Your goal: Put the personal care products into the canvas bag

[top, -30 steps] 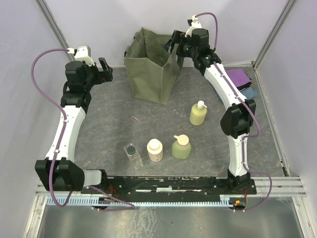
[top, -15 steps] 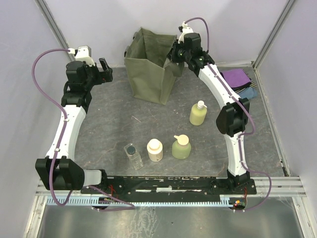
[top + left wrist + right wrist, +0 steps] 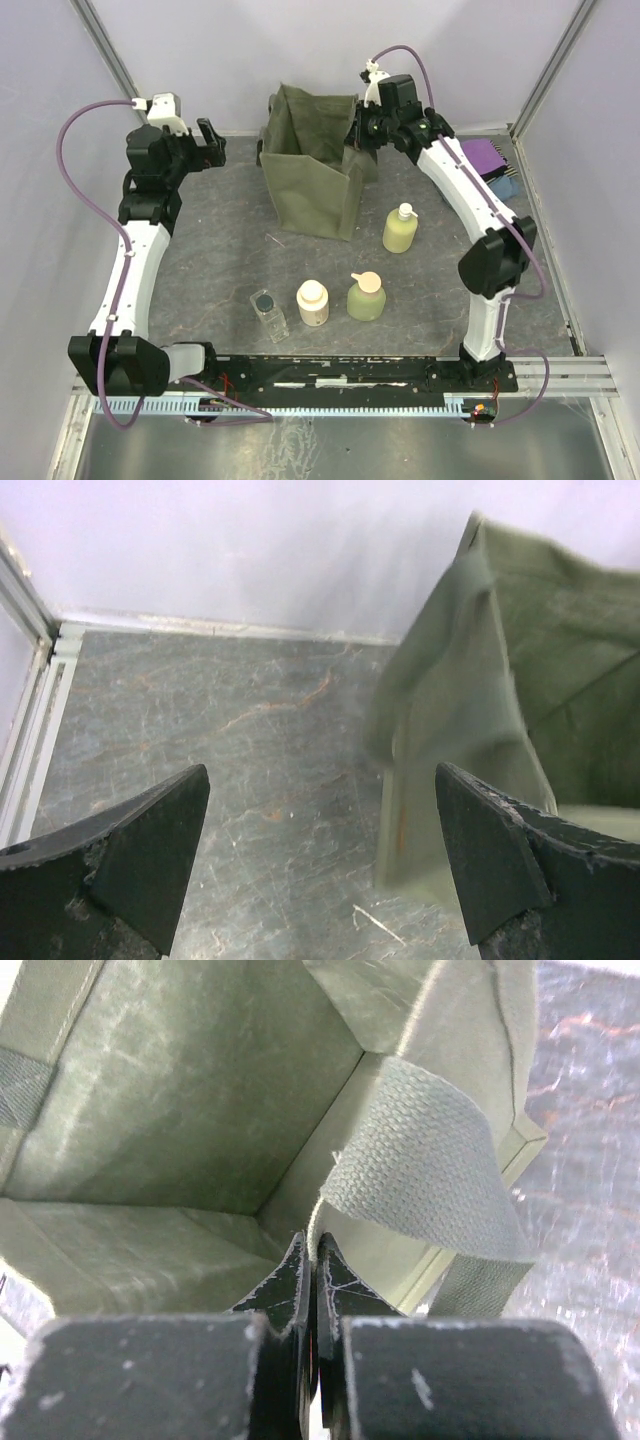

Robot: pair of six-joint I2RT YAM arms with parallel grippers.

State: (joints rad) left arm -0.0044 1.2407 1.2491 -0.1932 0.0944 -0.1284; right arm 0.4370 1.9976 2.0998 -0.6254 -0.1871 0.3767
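The olive-green canvas bag [image 3: 310, 175] stands open at the back of the table. My right gripper [image 3: 357, 135] is at its right rim, shut on the fabric edge beside a woven handle [image 3: 425, 1155]; in the right wrist view the gripper [image 3: 312, 1250] pinches the rim above the bag's interior [image 3: 170, 1090]. My left gripper [image 3: 207, 143] hangs open left of the bag [image 3: 500, 680], nothing between its fingers [image 3: 320, 780]. Several personal care products stand in front: a yellow-green pump bottle [image 3: 400, 230], a green one with peach cap [image 3: 366, 297], a cream one [image 3: 313, 303] and a clear square one [image 3: 268, 313].
Folded purple and blue cloths [image 3: 488, 162] lie at the back right, beside the right arm. The back wall runs close behind the bag, and metal frame posts stand at both back corners.
My right gripper has gone from open to shut on the bag's right rim. The bag has shifted slightly right and its near face has straightened. The left arm has barely moved.
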